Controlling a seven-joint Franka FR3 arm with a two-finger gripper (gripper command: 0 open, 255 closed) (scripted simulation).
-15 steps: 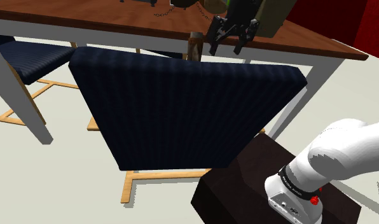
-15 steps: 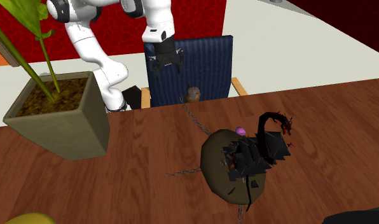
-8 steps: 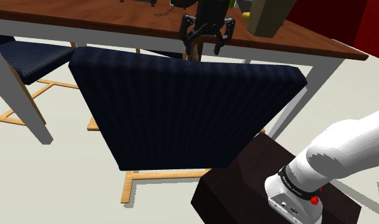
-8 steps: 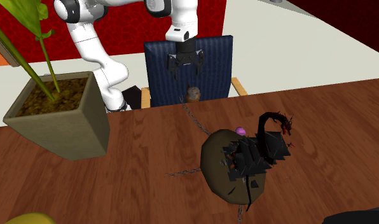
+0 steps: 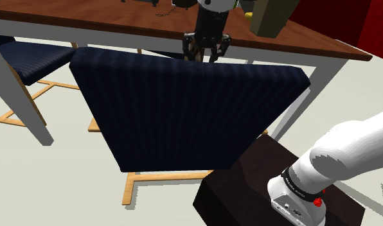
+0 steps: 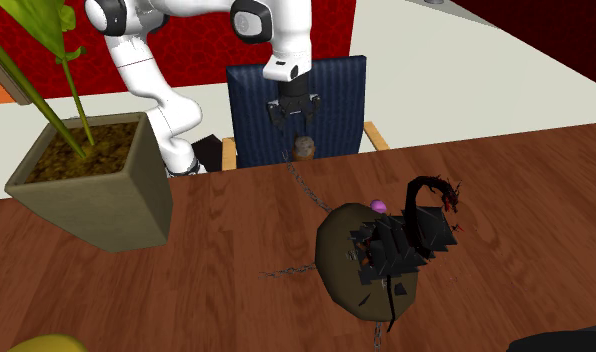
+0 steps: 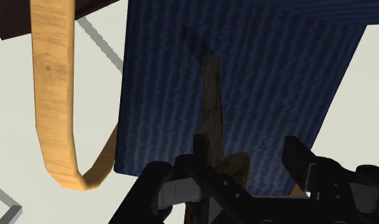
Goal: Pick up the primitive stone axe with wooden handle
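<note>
The axe stands almost upright at the table's edge against the navy chair back. Its grey-brown stone head (image 6: 304, 148) is on top, and its wooden handle (image 7: 212, 105) runs down along the chair fabric. In the shoulder view the axe (image 5: 197, 46) is mostly hidden by my hand. My black gripper (image 5: 206, 51) hangs right over the head, also seen from across the table as the gripper (image 6: 297, 119). In the wrist view the gripper (image 7: 248, 159) is open, with the stone head (image 7: 236, 167) between the fingers and closer to one fingertip (image 7: 200, 147).
A brown wooden table (image 5: 87, 19) carries a planter (image 6: 86, 185), a black swan figure (image 6: 401, 235) on a dark round base, and a thin chain (image 6: 308, 186). The navy chair (image 5: 184, 109) stands between my stand (image 5: 248, 189) and the table. Another navy chair (image 5: 29, 61) sits at the shoulder view's left.
My gripper has swung toward the shoulder view's left and dropped lower, from just to one side of the axe head to directly over it. The axe has not moved.
</note>
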